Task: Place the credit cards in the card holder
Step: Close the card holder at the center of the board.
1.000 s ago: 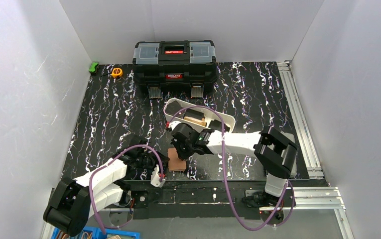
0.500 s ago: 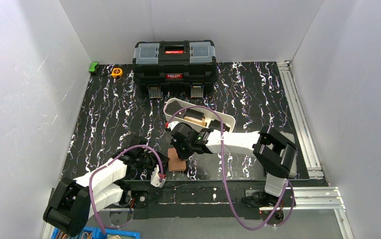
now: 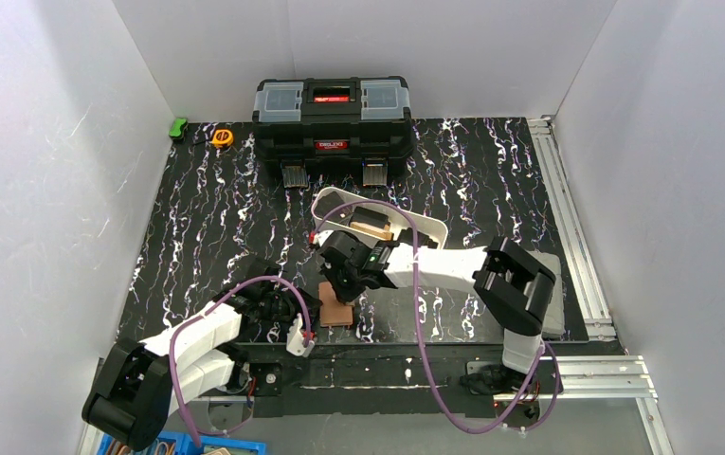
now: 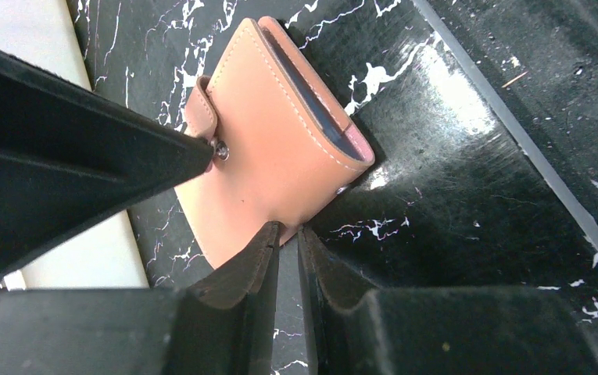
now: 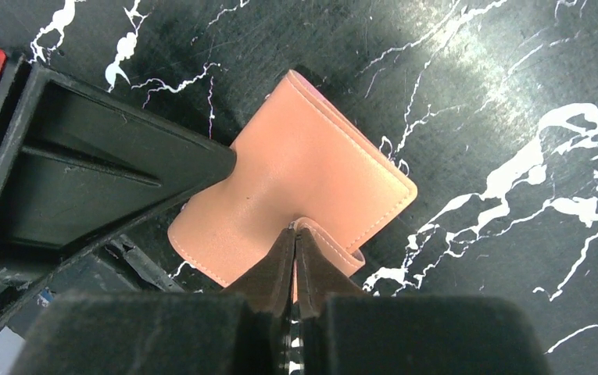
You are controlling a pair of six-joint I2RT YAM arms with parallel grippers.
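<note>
The tan-pink leather folding card holder (image 5: 303,172) lies folded on the black marbled worktop (image 5: 475,78), near its front edge. The right end effector (image 5: 295,234) is pinched tight on its small snap tab (image 5: 338,250). The left end effector (image 4: 288,234), narrowed to a slit, nips the opposite edge. Pulling apart could let the thin leather slip free, or could drag the whole holder instead of spreading it open.

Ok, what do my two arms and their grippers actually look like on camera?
Both the left arm and right arm have white link shells with blocky black joint housings. A purple cable loops loosely along each. The left gripper and right gripper are matte black, with wedge-shaped fingers tapering to thin dark-brown tips. No readable markings show.
</note>
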